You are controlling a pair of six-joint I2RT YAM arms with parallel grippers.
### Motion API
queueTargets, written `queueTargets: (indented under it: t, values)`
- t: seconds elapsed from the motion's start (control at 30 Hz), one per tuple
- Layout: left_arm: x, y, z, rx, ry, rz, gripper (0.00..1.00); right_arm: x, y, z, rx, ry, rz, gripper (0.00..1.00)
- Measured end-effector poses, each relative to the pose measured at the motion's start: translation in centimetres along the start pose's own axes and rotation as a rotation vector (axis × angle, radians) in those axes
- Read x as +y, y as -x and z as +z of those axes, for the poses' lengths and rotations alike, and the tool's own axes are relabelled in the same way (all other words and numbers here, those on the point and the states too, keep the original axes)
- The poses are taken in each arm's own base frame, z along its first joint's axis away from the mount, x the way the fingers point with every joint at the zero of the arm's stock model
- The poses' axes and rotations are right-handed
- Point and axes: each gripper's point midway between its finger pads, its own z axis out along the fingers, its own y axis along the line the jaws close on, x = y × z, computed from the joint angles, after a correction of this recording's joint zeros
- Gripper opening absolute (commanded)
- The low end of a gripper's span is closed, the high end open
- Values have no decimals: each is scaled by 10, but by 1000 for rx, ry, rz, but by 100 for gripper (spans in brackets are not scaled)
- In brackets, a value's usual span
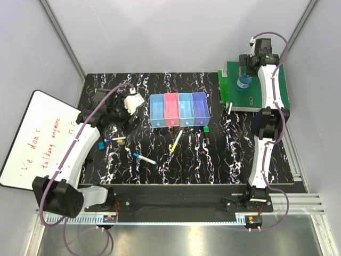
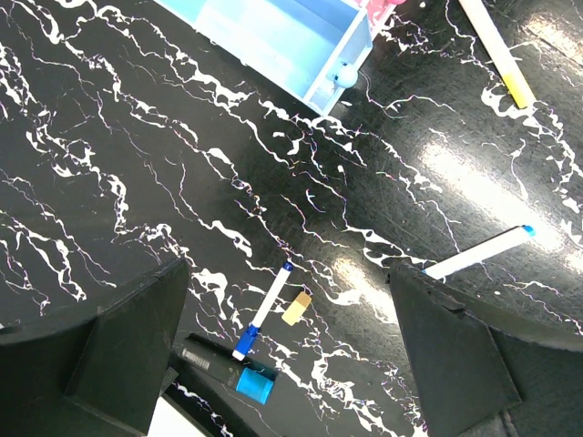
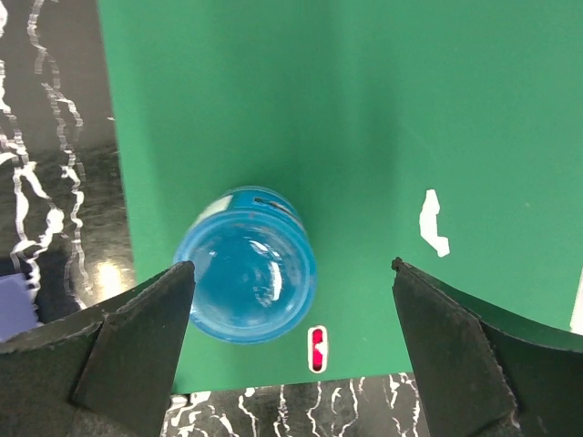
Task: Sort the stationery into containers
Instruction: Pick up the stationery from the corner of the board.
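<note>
The four joined bins [image 1: 178, 109] stand at the middle back: light blue, pink, light blue, purple. In front of them lie a yellow-and-white pen [image 1: 176, 141], a blue-capped white marker [image 1: 144, 158] and a green-capped dark marker [image 1: 205, 132]. My left gripper [image 1: 123, 120] is open and empty, held above the table left of the bins. Its wrist view [image 2: 287, 269] shows a small blue-and-white pen [image 2: 264, 309], a tan piece [image 2: 296, 307] and a blue-capped dark marker [image 2: 228, 364] below it. My right gripper [image 3: 291, 265] is open over the round blue object [image 3: 246, 264], not touching it.
The blue object stands on a big green folder [image 1: 261, 88] at the back right. A whiteboard with red writing [image 1: 37, 138] leans at the table's left edge. A small dark item [image 1: 190, 132] lies in front of the bins.
</note>
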Motion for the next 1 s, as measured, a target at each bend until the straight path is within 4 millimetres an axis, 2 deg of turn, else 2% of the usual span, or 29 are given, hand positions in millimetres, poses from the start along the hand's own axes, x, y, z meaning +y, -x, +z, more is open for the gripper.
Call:
queueTargets:
  t: [0.37, 0.7, 0.87, 1.0]
  values:
    - [1, -1, 0, 4, 3, 0, 99, 11, 8, -7, -24, 65, 21, 97]
    - [1, -2, 0, 10, 8, 0, 99, 20, -8, 9, 27, 98, 19, 97]
    - [2, -2, 0, 12, 9, 4, 99, 29, -18, 19, 57, 126, 13, 93]
    - [2, -3, 0, 13, 10, 7, 99, 34, -20, 21, 63, 132, 6, 89]
